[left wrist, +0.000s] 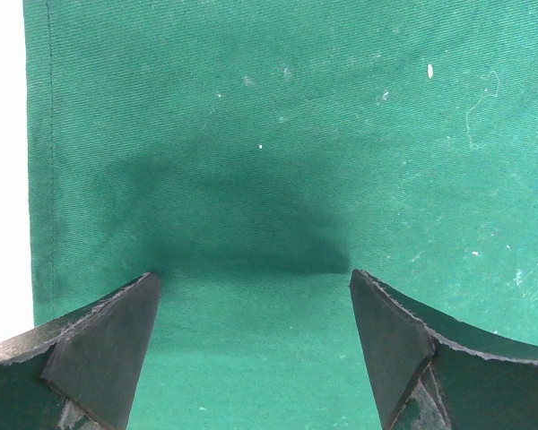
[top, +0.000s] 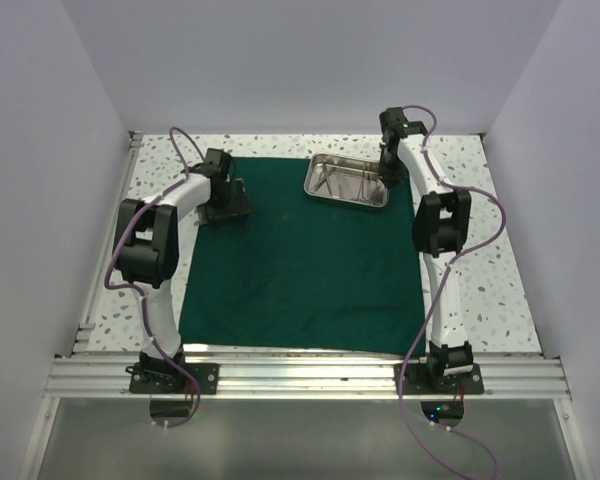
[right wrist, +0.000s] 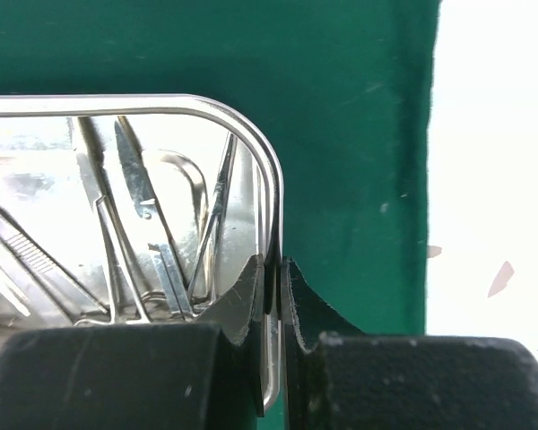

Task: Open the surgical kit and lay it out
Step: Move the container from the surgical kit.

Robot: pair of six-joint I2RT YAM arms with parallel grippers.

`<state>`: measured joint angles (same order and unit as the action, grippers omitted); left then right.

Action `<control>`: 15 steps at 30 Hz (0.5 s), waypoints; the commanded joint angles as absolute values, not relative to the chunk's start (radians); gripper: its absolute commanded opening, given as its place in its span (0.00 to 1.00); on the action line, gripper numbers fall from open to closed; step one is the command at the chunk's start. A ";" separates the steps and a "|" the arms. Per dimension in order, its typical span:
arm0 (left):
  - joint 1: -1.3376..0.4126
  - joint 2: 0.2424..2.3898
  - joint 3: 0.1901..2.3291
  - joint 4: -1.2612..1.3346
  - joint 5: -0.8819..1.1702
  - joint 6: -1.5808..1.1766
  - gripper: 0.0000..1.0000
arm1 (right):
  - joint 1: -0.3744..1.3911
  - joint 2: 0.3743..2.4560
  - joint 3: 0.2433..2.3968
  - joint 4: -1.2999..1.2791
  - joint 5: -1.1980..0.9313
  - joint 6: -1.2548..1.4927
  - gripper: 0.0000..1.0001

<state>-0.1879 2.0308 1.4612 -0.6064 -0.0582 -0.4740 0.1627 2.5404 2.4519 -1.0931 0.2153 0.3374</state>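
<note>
Right gripper (right wrist: 273, 288) is pinching the tray (right wrist: 117, 103) by its right-end rim, it lies lengthwise across the upper right of the cloth (top: 300, 270), tools (right wrist: 130, 179) inside, while left gripper (left wrist: 255, 296) hangs open way off at upper left, so right's nearer.

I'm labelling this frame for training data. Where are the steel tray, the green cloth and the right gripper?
steel tray (right wrist: 117, 106), right wrist view, on its upper rim.
green cloth (top: 300, 270), top external view, on its bare middle.
right gripper (right wrist: 274, 271), right wrist view, between its fingertips, which clamp the tray's side rim.
</note>
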 commanded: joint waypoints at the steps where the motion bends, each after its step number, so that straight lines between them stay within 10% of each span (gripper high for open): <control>1: -0.176 2.031 1.445 -0.572 -0.040 -0.454 0.91 | 0.152 2.474 2.442 -1.075 0.291 0.219 0.00; 13: -0.176 1.988 1.397 -0.586 -0.060 -0.456 0.90 | 0.022 2.470 2.487 -1.060 0.318 0.225 0.01; 15: -0.176 1.979 1.388 -0.588 -0.060 -0.459 0.90 | 0.005 2.473 2.494 -1.063 0.298 0.241 0.38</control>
